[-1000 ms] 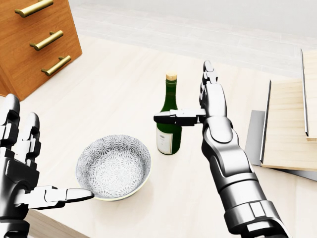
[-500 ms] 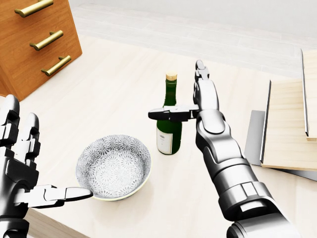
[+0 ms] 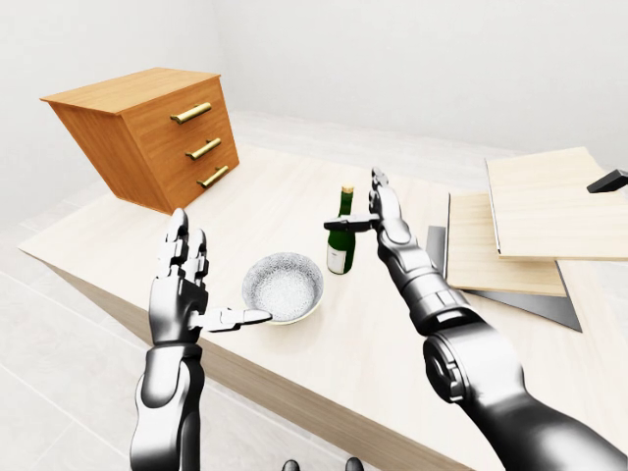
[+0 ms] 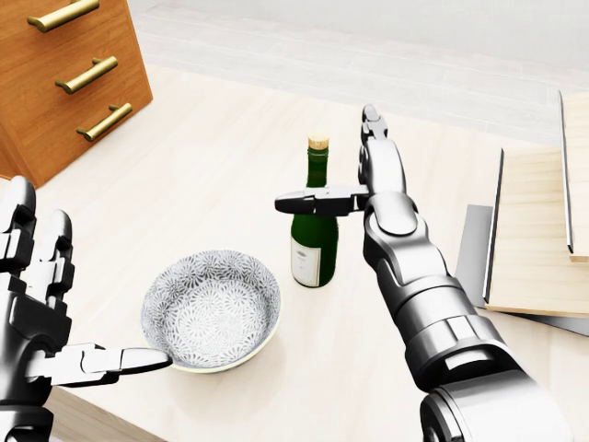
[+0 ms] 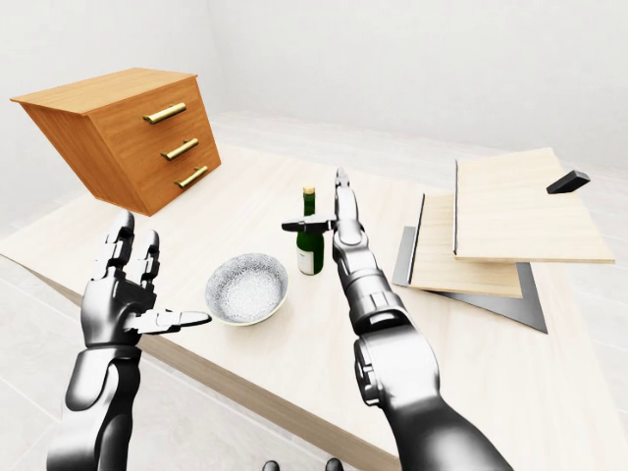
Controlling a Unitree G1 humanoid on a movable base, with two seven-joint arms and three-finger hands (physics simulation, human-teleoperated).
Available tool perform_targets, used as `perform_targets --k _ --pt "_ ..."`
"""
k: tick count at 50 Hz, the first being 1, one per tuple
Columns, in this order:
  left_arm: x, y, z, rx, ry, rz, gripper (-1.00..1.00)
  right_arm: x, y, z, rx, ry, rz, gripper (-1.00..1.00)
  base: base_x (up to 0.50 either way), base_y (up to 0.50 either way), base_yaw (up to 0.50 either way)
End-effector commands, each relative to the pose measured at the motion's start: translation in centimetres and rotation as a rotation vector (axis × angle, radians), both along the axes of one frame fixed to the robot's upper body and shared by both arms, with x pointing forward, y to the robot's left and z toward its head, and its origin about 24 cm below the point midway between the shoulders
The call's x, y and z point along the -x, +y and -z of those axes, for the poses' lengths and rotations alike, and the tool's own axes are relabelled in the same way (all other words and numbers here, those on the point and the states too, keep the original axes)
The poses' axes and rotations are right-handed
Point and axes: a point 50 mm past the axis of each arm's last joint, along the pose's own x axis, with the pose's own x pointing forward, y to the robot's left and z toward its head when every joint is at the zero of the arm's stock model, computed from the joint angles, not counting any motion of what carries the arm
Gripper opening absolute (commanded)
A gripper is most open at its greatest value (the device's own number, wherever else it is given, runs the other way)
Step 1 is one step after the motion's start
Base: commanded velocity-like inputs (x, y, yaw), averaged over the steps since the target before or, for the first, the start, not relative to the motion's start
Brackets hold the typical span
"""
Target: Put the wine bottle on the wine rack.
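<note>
A green wine bottle (image 4: pixel 314 230) with a cork and a white label stands upright on the light wooden table (image 4: pixel 212 175). My right hand (image 4: pixel 327 161) is open just to the bottle's right, fingers (image 4: pixel 375 152) pointing up. Its thumb (image 4: pixel 313 200) crosses in front of the bottle's shoulder, and the fingers are not closed round it. My left hand (image 4: pixel 87 295) is open and empty at the bottom left, thumb beside the bowl. The wine rack (image 3: pixel 520 221), of light wooden boards on a grey base, lies at the right of the table.
A patterned grey bowl (image 4: pixel 212 308) sits left of and below the bottle. A tilted wooden drawer cabinet (image 4: pixel 64 74) with brass handles stands at the top left. A small black block (image 3: pixel 608 182) rests on the rack's top board. The table's near edge runs along the bottom left.
My right hand has moved left and slightly up, closer to the bottle, and its thumb still crosses the bottle's shoulder. The left hand, bowl and bottle have not moved.
</note>
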Motion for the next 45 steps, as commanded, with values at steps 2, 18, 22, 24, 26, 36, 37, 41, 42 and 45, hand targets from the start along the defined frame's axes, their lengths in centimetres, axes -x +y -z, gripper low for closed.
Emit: perform_targets --k 2,18,22,24,26,36,37,41,42,45 --pt "0.0 -0.1 0.1 0.003 0.004 0.006 1.00 -0.3 0.2 -0.5 -0.003 0.006 -0.005 1.00 0.00 0.00 0.00" --pt "0.1 0.0 -0.3 0.005 -0.013 0.002 1.00 -0.7 0.2 -0.9 -0.005 0.026 0.000 1.00 0.00 0.00 0.00" --pt "0.1 0.1 -0.2 0.006 -0.011 0.001 1.00 -0.7 0.4 -0.7 0.002 0.045 -0.018 1.00 0.00 0.00 0.00" --pt "0.1 0.1 -0.2 0.006 -0.009 0.000 1.00 -0.7 0.5 -0.7 0.003 0.048 -0.024 1.00 0.00 0.00 0.00" --pt "0.1 0.1 -0.2 0.007 -0.011 0.001 1.00 -0.6 0.6 -0.7 0.003 0.050 -0.024 1.00 0.00 0.00 0.00" --pt "0.1 0.1 -0.2 0.006 -0.012 0.000 1.00 -0.6 1.1 -0.4 0.010 0.076 -0.057 1.00 0.00 0.00 0.00" --pt "0.1 0.1 -0.2 0.006 -0.011 0.000 1.00 -0.6 1.1 -0.4 0.010 0.076 -0.058 1.00 0.00 0.00 0.00" --pt "0.0 0.2 -0.1 0.009 -0.004 0.000 1.00 -0.5 1.5 -0.2 0.020 0.091 -0.087 1.00 0.00 0.00 0.00" --pt "0.1 0.2 0.0 0.009 -0.003 0.000 1.00 -0.5 1.5 -0.2 0.019 0.090 -0.088 1.00 0.00 0.00 0.00" --pt "0.1 0.2 0.0 0.008 -0.001 0.001 1.00 -0.5 1.6 -0.3 0.020 0.090 -0.091 1.00 0.00 0.00 0.00"
